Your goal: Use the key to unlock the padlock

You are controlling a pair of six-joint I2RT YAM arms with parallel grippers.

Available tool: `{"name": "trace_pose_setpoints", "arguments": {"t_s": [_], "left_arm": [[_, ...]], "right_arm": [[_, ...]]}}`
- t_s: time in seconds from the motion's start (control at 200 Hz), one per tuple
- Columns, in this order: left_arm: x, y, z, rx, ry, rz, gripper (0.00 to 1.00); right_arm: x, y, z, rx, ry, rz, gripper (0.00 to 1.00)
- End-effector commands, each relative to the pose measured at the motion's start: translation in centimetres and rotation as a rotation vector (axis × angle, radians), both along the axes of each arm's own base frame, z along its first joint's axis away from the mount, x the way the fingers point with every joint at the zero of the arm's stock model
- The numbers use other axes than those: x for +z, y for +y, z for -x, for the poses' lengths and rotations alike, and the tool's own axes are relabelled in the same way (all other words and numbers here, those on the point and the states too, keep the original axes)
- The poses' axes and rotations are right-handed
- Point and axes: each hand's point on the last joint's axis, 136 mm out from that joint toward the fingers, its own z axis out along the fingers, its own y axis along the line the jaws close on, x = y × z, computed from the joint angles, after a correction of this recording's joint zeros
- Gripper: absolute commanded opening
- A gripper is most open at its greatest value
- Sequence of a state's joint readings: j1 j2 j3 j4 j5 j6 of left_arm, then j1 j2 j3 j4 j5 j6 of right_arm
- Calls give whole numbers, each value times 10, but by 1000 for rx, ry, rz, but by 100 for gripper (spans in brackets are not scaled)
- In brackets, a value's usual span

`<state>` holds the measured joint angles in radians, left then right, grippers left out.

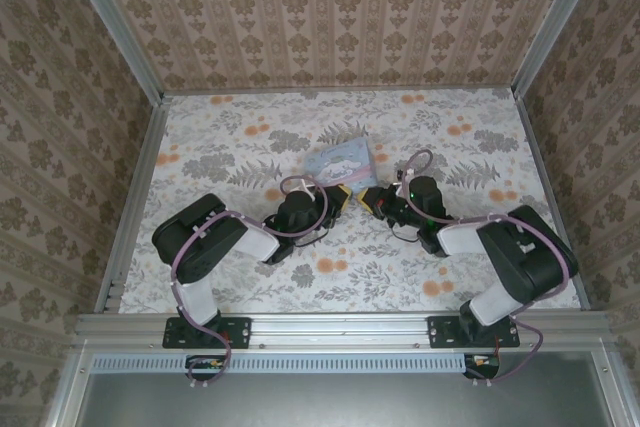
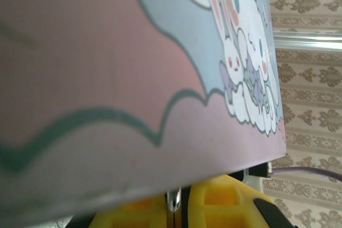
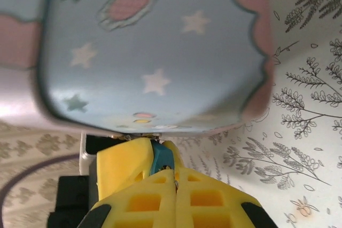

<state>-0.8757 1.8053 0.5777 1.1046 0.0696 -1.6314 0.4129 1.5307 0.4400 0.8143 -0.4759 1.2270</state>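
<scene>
Right gripper point(image 3: 160, 153) perhaps around padlock point(image 3: 160, 162)

I saw a pale-blue cartoon-printed tin point(image 1: 340, 162) sitting on the worktop point(image 1: 230, 137), roughly mid-width. In the wrist views its print read as white bunny figures, pink clouds, stars and a heart. Worktop cover was floral: grey leaves, orange blooms. Damask-pattern wallpaper panels point(image 1: 330, 7) closed off the left, back and right sides. An aluminium rail point(image 1: 340, 329) ran along the near edge.
</scene>
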Motion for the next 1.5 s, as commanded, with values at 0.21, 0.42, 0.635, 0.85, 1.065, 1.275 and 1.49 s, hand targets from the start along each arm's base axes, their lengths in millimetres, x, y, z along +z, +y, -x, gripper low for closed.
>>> {"name": "trace_pose_setpoints", "arguments": {"t_s": [0.21, 0.42, 0.635, 0.85, 1.065, 1.275, 1.49], "left_arm": [[44, -49, 68, -352, -58, 117, 0], [53, -50, 72, -379, -84, 141, 0], [67, -50, 79, -419, -125, 156, 0], [69, -48, 86, -453, -136, 158, 0], [61, -43, 83, -439, -126, 147, 0], [39, -37, 71, -385, -118, 93, 0], [-1, -28, 56, -334, -87, -14, 0]], "right_arm": [[51, 29, 6, 179, -314, 16, 0], [45, 23, -3, 57, -192, -164, 0], [46, 19, -10, -38, -41, -343, 0], [61, 23, -8, -6, -65, -323, 0], [48, 24, -4, 20, -61, -277, 0], [36, 24, -5, 16, -46, -244, 0], [17, 18, -9, -2, -20, -199, 28]]}}
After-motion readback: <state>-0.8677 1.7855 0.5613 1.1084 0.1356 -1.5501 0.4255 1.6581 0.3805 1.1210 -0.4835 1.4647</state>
